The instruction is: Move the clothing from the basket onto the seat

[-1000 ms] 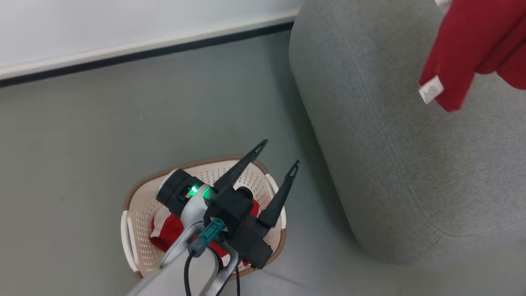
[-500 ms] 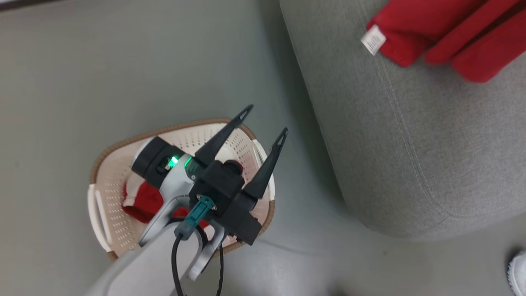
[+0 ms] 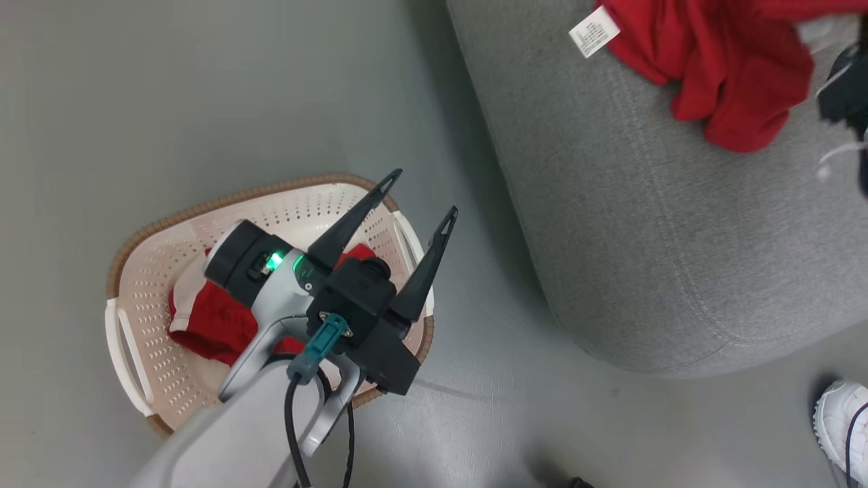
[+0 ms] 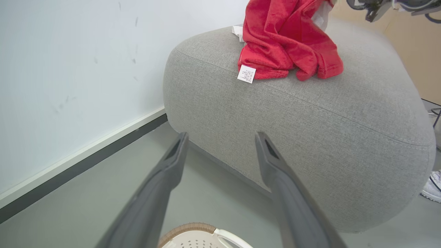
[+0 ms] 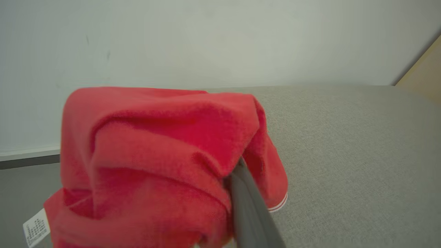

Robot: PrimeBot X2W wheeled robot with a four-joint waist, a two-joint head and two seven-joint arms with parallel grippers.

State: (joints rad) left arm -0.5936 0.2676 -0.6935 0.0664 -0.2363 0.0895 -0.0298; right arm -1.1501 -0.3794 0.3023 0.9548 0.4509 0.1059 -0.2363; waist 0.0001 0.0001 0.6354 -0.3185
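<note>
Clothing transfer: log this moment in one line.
left gripper open over basket | one red garment on seat | right gripper finger in its folds, grip unclear | another red piece in basket

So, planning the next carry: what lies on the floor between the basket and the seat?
Bare grey floor, nothing on it, separates the basket from the seat; the head view shows it.
</note>
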